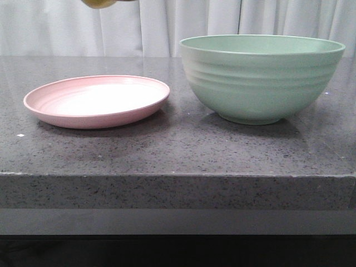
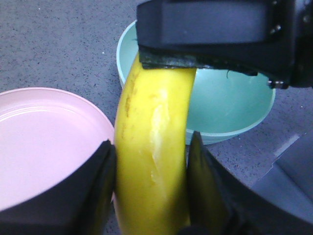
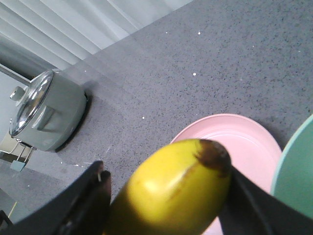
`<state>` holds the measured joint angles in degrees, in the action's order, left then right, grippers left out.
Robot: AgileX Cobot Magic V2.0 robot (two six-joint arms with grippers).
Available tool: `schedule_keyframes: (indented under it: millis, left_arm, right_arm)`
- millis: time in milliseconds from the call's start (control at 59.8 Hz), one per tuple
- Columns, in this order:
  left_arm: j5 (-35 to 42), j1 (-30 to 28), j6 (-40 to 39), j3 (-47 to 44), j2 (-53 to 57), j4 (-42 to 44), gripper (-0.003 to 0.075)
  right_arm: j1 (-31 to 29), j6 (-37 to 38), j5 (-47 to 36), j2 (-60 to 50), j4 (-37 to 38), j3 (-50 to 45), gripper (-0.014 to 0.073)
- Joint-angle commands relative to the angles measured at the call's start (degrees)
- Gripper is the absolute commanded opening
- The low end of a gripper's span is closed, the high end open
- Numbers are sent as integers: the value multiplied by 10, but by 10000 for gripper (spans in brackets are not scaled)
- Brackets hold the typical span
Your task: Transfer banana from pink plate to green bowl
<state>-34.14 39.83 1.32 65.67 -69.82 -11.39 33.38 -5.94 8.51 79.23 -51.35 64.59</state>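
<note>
The yellow banana (image 2: pixel 154 147) hangs in the air between both grippers, above the tabletop. My left gripper (image 2: pixel 151 188) is shut on its middle, one finger pressed to each side. My right gripper (image 3: pixel 166 196) straddles the banana's dark-tipped end (image 3: pixel 176 186), and its black body (image 2: pixel 215 34) covers that end in the left wrist view. Its fingers lie against both sides. The pink plate (image 1: pixel 97 100) lies bare at the left. The green bowl (image 1: pixel 261 75) stands empty at the right. In the front view only a sliver of the banana (image 1: pixel 100 3) shows at the top edge.
Plate and bowl sit side by side on a dark speckled stone counter (image 1: pixel 178 150) with a square front edge. A grey lidded pot (image 3: pixel 46 112) stands farther off on the counter. White curtains hang behind.
</note>
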Motion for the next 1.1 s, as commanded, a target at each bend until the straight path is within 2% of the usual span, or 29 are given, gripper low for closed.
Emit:
schedule_keyframes:
  millis: [0,100,167,217,318,368,435,485,702,819,970,1087]
  left_arm:
    - [57,8,8,23,18,-29,103]
    - [57,8,8,23,18,-29,109]
    - [57,8,8,23,18,-29,130]
    - [57,8,8,23,18,-29,176]
    - [57,8,8,23,18,-29,324]
    - [57,8,8,23,18,-29,429]
    - [56,8,8,23,18,-29,522]
    - [56,8,8,23,18,-29,559]
    - [55,8,8,23,18,-29,568]
    - [52,8,8,23,18,-29,568]
    - [51,8,8,23,18,-29,568]
    - [51,8,8,23,18,-29,568]
  right_arm:
    - [6,-11,1,-13,1,19,213]
    - [6,-11,1,-13,1,19,119]
    - [6,-11,1,-13,1,19,104]
    - [6,-11,1,-13,1,19,104]
    - [6,-11,1,-13,1,19,104]
    - [6,-11,1,-13,1,19,104]
    - [6,-11,1,-13,1,19,104]
    - [6,-11,1,-13,1,19,104]
    - [6,-12,-11,-13,1,19,104]
    - [-6,-48,-19,-13,2,36,104]
    - [-63,-87,1,-13,2,89,104]
    - [-121,-118,49,-13,3,145,104]
